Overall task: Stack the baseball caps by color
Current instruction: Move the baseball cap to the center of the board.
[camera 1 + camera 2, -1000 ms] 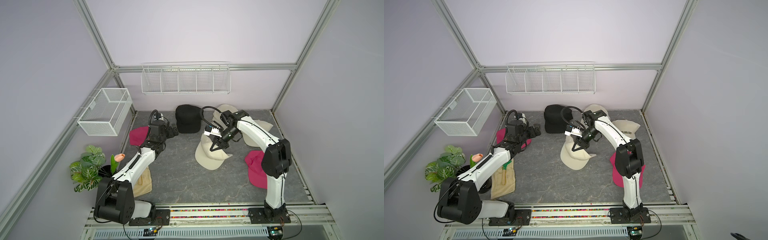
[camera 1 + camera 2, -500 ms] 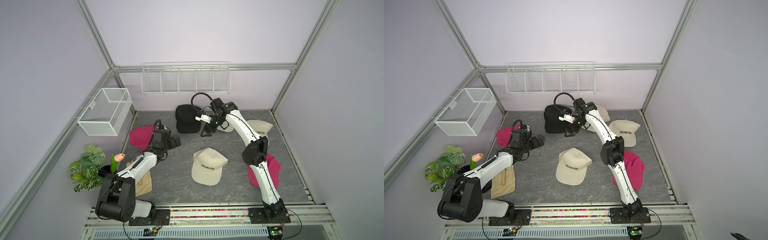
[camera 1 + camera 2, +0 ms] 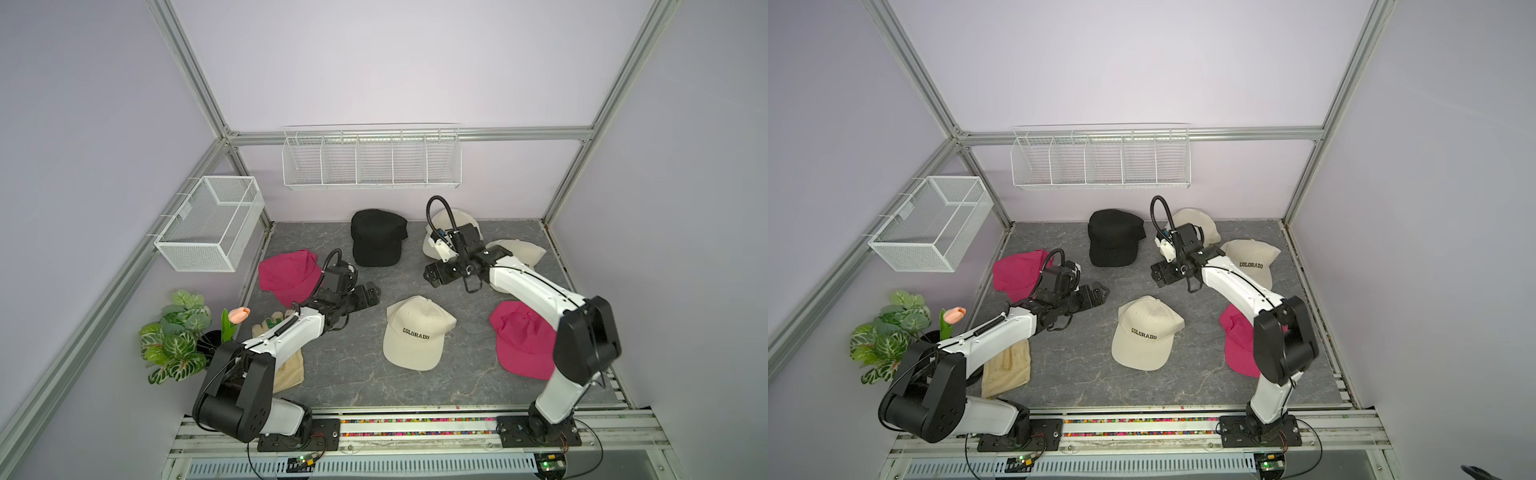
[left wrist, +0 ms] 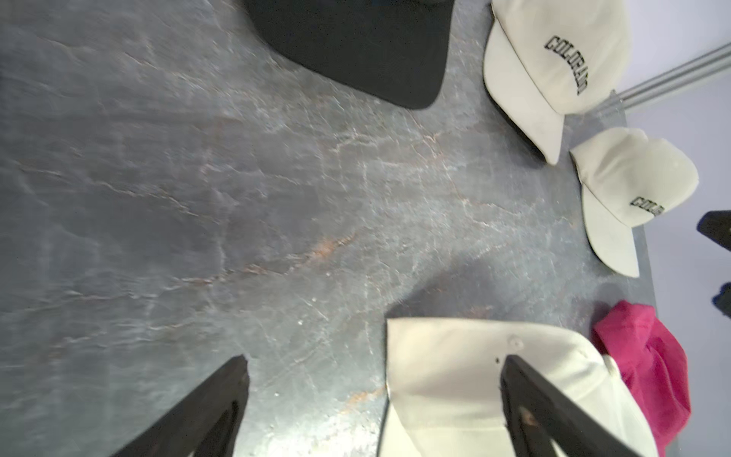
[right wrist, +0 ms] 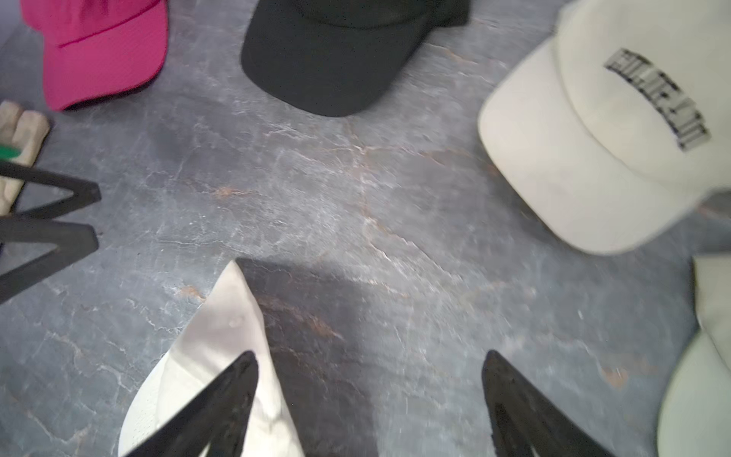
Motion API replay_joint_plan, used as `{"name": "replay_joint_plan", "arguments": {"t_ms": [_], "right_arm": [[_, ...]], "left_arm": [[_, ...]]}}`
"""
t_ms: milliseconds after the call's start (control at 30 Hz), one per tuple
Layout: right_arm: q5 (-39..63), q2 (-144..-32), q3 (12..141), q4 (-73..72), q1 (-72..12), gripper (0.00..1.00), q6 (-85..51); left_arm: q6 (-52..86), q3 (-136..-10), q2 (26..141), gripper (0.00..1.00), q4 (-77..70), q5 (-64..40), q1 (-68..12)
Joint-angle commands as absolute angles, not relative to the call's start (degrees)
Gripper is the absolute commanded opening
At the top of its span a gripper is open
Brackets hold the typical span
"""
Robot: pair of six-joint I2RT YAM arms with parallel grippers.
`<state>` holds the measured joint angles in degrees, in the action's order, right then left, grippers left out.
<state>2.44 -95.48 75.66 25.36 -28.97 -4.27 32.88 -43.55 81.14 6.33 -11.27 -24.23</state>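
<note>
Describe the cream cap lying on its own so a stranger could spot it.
Look at the grey tabletop. Near its middle lies the cream cap, brim pointing frontward. The other two cream caps sit back right; this one lies alone, farther forward.

Nearest cream cap (image 3: 1144,332) sits upright on the table (image 3: 1079,374).

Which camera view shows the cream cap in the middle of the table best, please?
Both top views: the middle cream cap lies whole, its COLORADO lettering readable. The left wrist view shows only its crown from behind; the right wrist view catches a blurred edge.
</note>
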Motion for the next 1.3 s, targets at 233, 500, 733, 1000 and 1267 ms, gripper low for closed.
{"name": "replay_joint_plan", "arguments": {"t_ms": [233,500,733,1000,1267], "right_arm": [[-2.47,-75.37,51.46,15.48,-24.57,0.89,-28.90],[11.95,-56.78,28.30,0.61,-24.57,0.89,-40.65],[19.40,-45.98,20.86,0.64,-25.88,0.89,-39.71],[22.41,-45.69,17.81,-1.81,-26.61,0.89,-36.06],[25.41,-56.08,20.53,-4.55,-28.73,0.89,-32.22]], "left_arm": [[38.74,-37.39,80.15,1.00,3.49,-16.86,-28.34],[40.80,-34.60,79.73,1.00,-0.75,-20.43,-31.55],[43.04,-31.54,78.81,1.00,-5.25,-23.57,-31.55],[45.49,-28.76,79.12,1.00,-8.78,-21.44,-32.23],[46.19,-28.58,80.81,0.98,-11.14,-21.97,-33.39]]}}
